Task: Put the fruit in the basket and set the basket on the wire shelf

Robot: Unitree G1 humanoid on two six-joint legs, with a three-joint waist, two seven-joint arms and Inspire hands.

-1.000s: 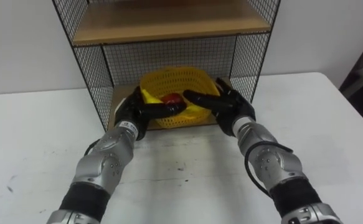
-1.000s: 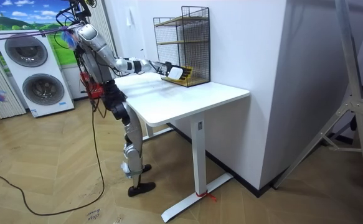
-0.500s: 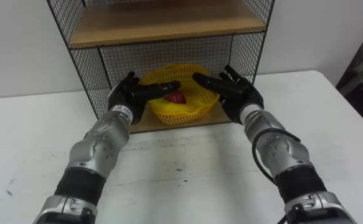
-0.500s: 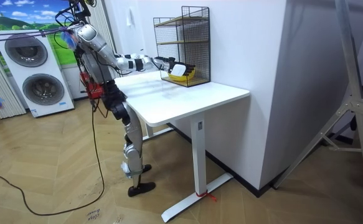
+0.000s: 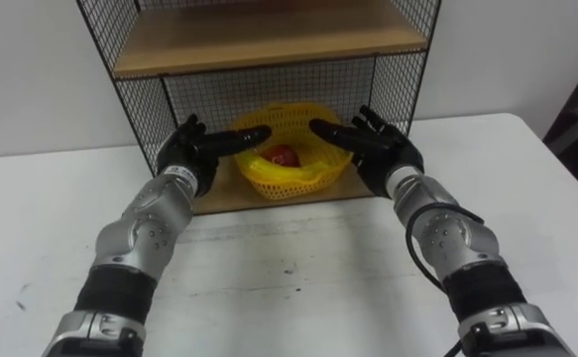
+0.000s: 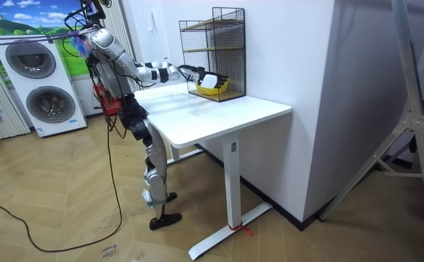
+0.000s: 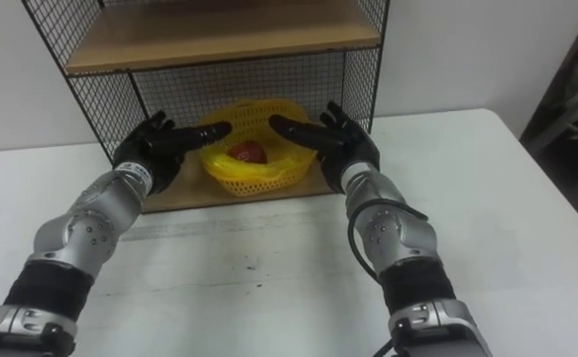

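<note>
There, the yellow basket (image 5: pixel 300 179) sits in the wire shelf (image 5: pixel 269 40) between left hand (image 5: pixel 191 151) and right hand (image 5: pixel 380 154), both released.

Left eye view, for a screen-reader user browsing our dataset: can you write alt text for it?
A yellow basket holding a red fruit sits on the bottom board of a black wire shelf, which stands on a white table. The robot's left hand and right hand, fingers straight, flank the basket at its rim.
</note>
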